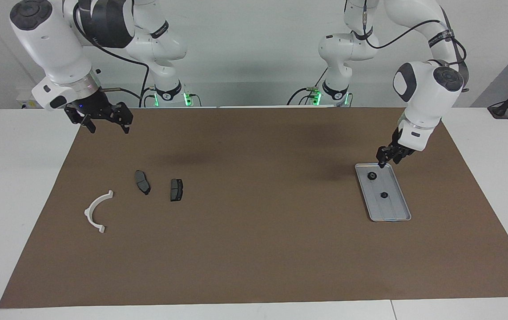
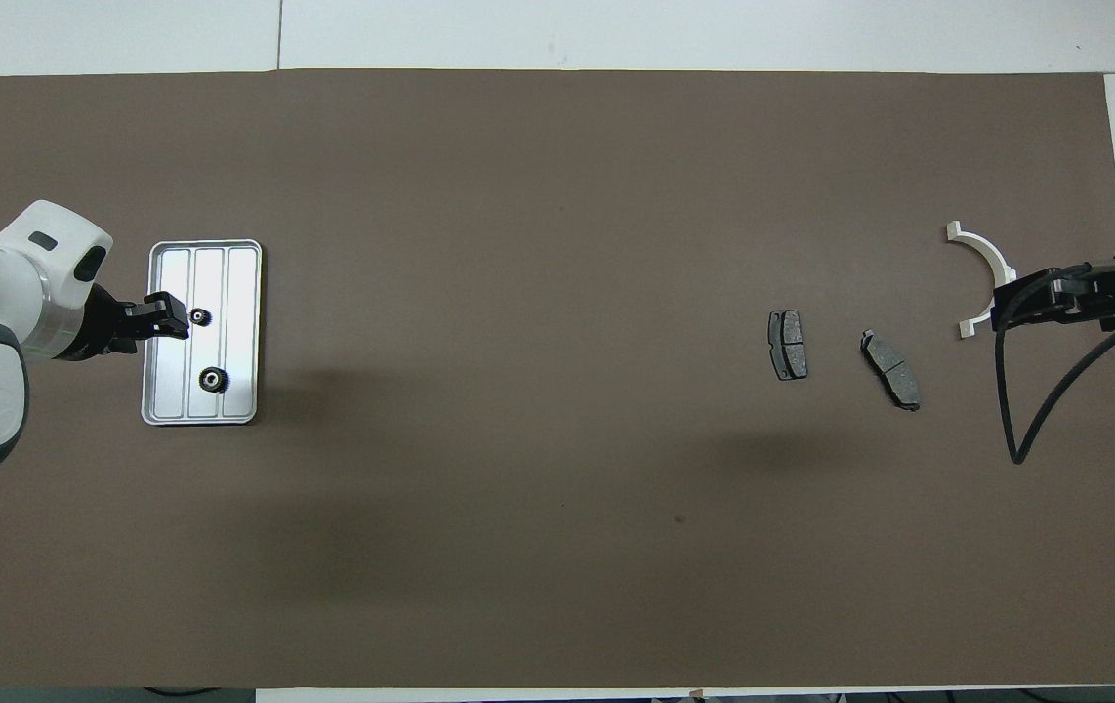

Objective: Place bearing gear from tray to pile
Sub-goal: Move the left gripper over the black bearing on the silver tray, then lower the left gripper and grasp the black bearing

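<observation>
The worktop [image 1: 254,284] carries a brown mat [image 1: 258,249]; the tray [image 1: 394,212] lies near its edge at the left arm's end, holding two bearing gears [image 1: 372,176], while the pile [image 1: 143,182] of two brake pads and a white bracket [image 1: 97,211] lies toward the right arm's end. The left end effector [image 1: 384,161] hovers over the tray's robot-side edge, part open, holding nothing. The right end effector [image 1: 106,123] waits raised over the mat's right side, wide open and empty.

On my feed the white tabletop [image 1: 22,186] carries a brown mat [image 1: 258,240]. On the mat, at 9 o'clock in the overhead view, lies the tray [image 2: 243,332]. At 3 o'clock lie two pads [image 2: 788,344] [image 2: 891,368] and a white bracket [image 2: 985,266], apart from one another.
</observation>
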{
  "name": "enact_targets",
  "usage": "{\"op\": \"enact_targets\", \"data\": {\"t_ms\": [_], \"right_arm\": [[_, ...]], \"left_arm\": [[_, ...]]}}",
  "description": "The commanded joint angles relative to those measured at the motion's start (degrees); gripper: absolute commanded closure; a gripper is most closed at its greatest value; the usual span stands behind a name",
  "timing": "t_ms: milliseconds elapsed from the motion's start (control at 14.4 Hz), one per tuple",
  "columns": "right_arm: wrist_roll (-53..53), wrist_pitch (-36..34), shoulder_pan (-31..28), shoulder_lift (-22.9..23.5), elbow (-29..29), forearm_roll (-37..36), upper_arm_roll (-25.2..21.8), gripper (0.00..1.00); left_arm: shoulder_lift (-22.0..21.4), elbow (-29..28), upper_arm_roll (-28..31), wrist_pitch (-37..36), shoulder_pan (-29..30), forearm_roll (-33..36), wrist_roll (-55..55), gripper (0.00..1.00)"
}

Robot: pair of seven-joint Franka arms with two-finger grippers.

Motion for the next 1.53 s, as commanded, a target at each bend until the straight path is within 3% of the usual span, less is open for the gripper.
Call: {"op": "enact_targets", "data": {"t_ms": [0,972,1458], "right_arm": [[-0.5,1.7,-0.8,-1.6,-2.1,0.6,0.4,0.0],[-1.6,4.8,-1.4,-1.7,-3.0,0.6,0.4,0.0],[-2.0,4.8,-1.3,-1.8,-3.3,0.6,0.4,0.0]], "left_arm": [[0.5,-1.6,0.3,2.5,-0.4,0.8,-0.3,0.36],[3.8,-11.8,0.3,12.1,-0.1,0.8,1.9,0.36],[6.1,-12.4,0.3,15.5,0.0,0.8,2.0,0.36]]}}
